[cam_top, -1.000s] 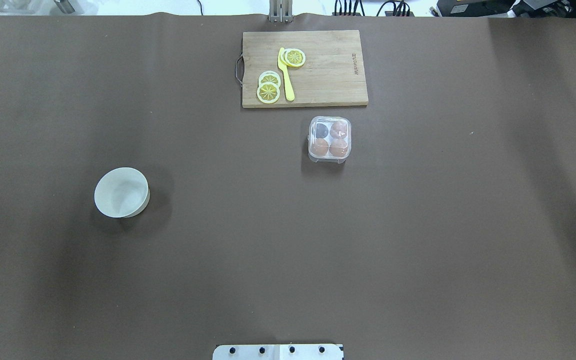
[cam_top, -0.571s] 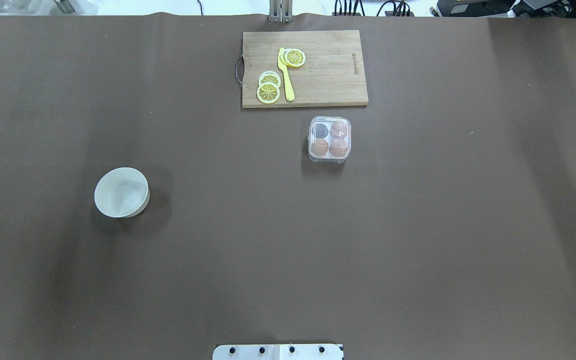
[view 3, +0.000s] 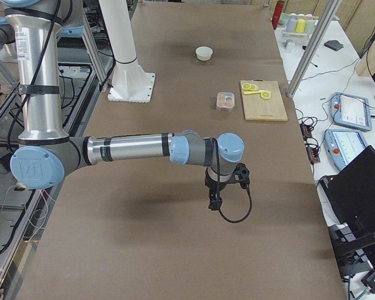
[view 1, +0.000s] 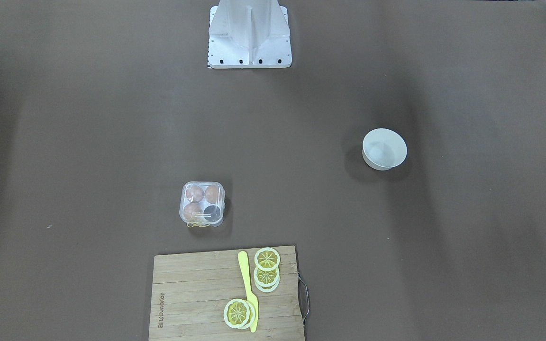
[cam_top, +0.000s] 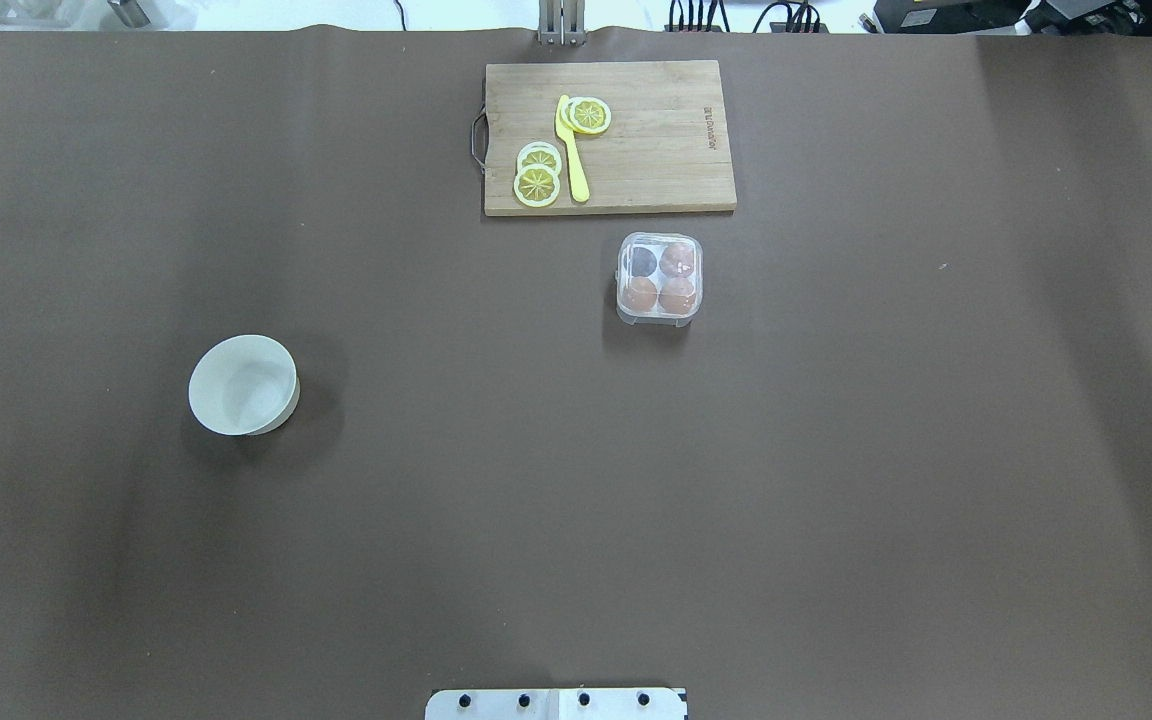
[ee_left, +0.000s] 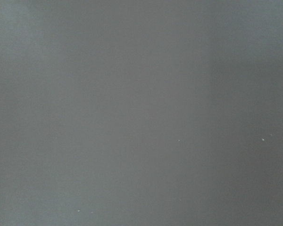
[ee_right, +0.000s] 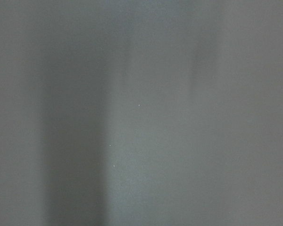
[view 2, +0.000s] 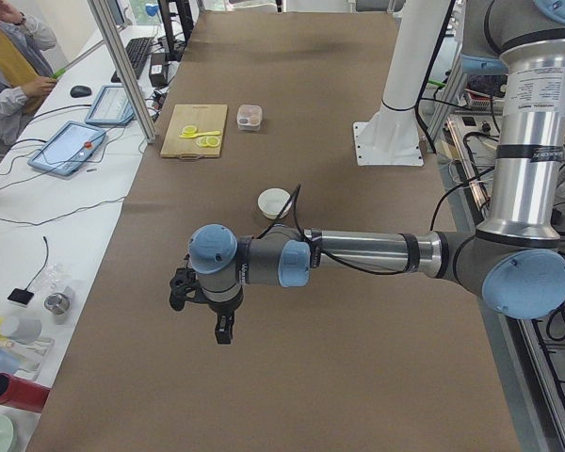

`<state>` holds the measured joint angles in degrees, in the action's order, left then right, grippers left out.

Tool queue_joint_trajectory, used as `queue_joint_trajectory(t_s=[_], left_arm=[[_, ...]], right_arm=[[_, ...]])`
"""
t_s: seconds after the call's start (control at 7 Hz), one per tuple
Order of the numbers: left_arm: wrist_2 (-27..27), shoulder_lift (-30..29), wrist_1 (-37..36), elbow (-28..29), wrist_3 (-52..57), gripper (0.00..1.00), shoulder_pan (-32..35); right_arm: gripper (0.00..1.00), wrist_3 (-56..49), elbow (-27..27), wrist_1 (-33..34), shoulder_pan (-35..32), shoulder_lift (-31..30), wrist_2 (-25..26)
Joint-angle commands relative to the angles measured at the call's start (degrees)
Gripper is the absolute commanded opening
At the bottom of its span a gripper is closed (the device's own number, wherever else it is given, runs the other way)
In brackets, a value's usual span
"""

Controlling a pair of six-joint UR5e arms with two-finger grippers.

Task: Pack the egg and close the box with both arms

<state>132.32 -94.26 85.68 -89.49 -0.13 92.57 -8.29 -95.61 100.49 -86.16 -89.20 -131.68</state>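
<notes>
The box (cam_top: 660, 278) stands right of the table's middle, just in front of the cutting board, with its clear lid down. Through the lid I see three light-brown eggs (cam_top: 677, 295) and one dark empty cup (cam_top: 643, 261). It also shows in the front-facing view (view 1: 202, 203), with its yellow clasp (view 1: 198, 224) on the board side. The left gripper (view 2: 223, 331) hangs over bare table far from the box, seen only in the exterior left view. The right gripper (view 3: 214, 203) shows in the exterior right view. I cannot tell whether either is open. Both wrist views show only bare table cover.
A white bowl (cam_top: 243, 385) stands at the left and looks empty. A wooden cutting board (cam_top: 636, 140) at the back holds lemon slices (cam_top: 537, 183) and a yellow knife (cam_top: 573, 160). The white stand's base (cam_top: 556, 704) is at the near edge.
</notes>
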Motion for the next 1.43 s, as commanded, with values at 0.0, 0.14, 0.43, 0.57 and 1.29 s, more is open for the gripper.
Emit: queue_joint_trajectory(t_s=[0.0, 0.14, 0.43, 0.57, 1.29], left_arm=[[-0.6, 0.2, -3.1, -1.9, 0.0, 0.98, 0.3], [-0.4, 2.1, -2.9, -2.7, 0.0, 0.98, 0.1], [-1.0, 1.5, -3.1, -5.2, 0.0, 0.98, 0.1], [-0.7, 2.3, -3.1, -6.6, 0.0, 0.98, 0.0], [2.0, 3.4, -2.8, -7.8, -0.1, 0.98, 0.1]], right_arm=[[1.0, 0.4, 1.0, -0.1, -0.1, 0.2, -0.1], [1.0, 0.4, 1.2, -0.1, 0.0, 0.2, 0.0], [1.0, 0.5, 1.5, -0.1, 0.0, 0.6, 0.1], [1.0, 0.5, 1.2, -0.1, -0.1, 0.6, 0.4], [1.0, 0.6, 0.8, -0.1, -0.5, 0.6, -0.2]])
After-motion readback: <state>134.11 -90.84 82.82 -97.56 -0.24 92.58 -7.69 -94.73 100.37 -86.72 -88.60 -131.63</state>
